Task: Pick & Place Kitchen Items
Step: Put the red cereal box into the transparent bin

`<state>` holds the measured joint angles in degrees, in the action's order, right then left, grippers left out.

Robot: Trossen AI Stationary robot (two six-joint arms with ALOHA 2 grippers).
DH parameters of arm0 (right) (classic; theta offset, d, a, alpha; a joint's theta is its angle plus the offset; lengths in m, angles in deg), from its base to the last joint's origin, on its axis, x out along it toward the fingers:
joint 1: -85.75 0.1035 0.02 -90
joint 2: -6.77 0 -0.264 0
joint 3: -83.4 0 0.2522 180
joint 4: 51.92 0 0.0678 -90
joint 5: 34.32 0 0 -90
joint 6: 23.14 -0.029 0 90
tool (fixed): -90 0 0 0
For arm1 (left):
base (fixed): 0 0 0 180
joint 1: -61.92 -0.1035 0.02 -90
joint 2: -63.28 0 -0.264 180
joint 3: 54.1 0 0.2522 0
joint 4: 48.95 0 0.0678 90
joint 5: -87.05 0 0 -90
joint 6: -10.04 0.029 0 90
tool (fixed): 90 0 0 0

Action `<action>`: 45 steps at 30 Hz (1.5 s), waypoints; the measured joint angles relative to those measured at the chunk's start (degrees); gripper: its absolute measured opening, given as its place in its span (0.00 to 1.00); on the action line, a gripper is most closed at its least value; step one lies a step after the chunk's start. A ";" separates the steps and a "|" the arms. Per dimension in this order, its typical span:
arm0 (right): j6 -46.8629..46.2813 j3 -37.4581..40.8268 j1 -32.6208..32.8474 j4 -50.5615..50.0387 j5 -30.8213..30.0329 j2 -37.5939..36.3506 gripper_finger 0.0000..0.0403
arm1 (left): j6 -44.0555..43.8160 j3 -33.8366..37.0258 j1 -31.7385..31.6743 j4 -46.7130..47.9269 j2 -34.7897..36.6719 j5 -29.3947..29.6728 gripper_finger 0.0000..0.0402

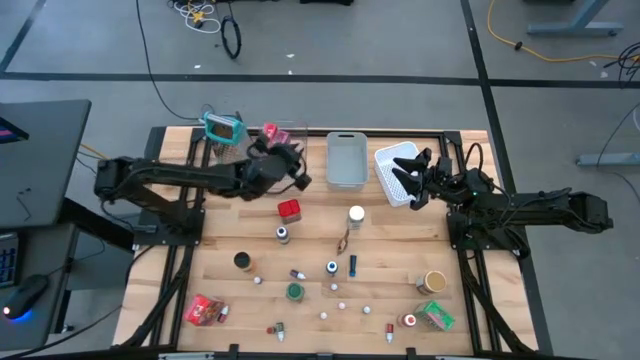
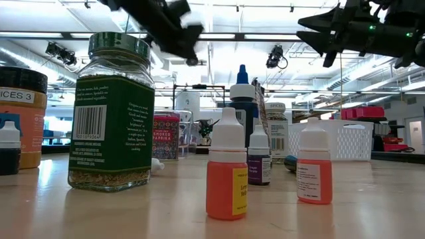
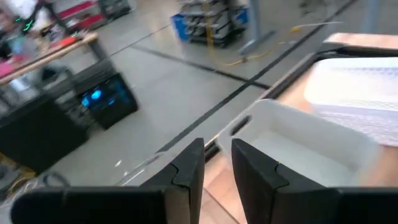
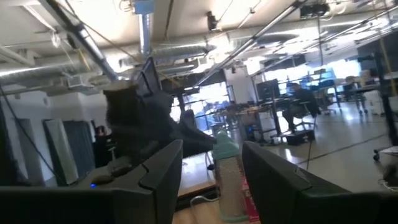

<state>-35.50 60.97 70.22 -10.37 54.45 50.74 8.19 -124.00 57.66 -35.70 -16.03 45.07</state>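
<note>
The kitchen items lie loose on the wooden table: a red box, a white-capped jar, a green-lidded jar, a red packet, a green packet, and little bottles. The low view shows a green-labelled jar and an orange dropper bottle up close. My left gripper hangs raised beside the grey bin's left wall, narrowly open, with nothing between its fingers. My right gripper hovers raised over the white basket, open and empty.
A clear bin with a pink item and the teal-framed grater stand at the far left. Black frame rails run along both sides of the table. A desk with a mouse stands to the left.
</note>
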 joint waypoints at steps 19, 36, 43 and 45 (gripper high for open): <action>-0.63 0.00 0.00 0.11 0.65 0.00 0.44 | -21.69 -0.02 23.42 30.38 20.42 -23.28 0.23; -0.61 0.00 -0.02 0.35 0.63 -0.01 0.44 | -54.95 0.00 34.39 51.61 19.24 -33.14 0.23; 0.18 0.00 -0.02 0.35 0.56 -0.01 0.44 | -68.33 0.00 39.74 59.18 19.22 -38.25 0.23; 0.35 0.00 -0.02 0.35 0.44 0.00 0.44 | -70.88 0.19 41.42 58.91 19.16 -37.88 0.23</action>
<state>-35.15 60.97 70.20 -10.02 54.88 50.74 -62.69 -123.81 99.08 23.20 3.12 7.19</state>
